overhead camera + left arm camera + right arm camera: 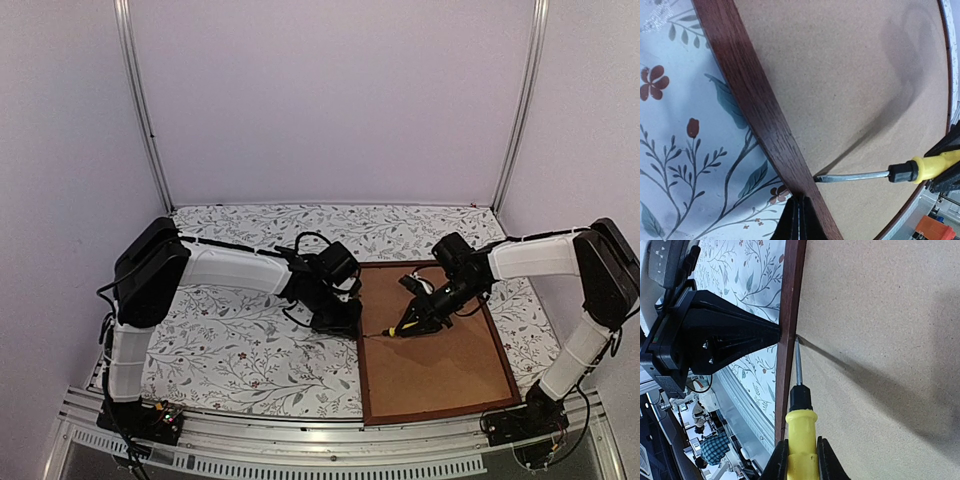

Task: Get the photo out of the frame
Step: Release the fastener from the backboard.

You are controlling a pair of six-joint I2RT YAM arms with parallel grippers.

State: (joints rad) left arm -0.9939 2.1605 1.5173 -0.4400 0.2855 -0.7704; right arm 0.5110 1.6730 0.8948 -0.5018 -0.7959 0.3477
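Right wrist: R pincer [801,456] grips screwdriver [801,432], tip at frame's [788,315] inner edge; L pincer [774,333] seemingly closed.

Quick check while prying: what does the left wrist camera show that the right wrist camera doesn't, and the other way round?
Left wrist only: the frame on both sides of the backing board, near rail and thin far rail, plus the tablecloth flowers close up.
Right wrist only: the left gripper from the side, its shut tip against the frame's outer edge.
Both: the screwdriver, held by the right gripper, with its tip at the seam between frame and board. The photo shows in neither.
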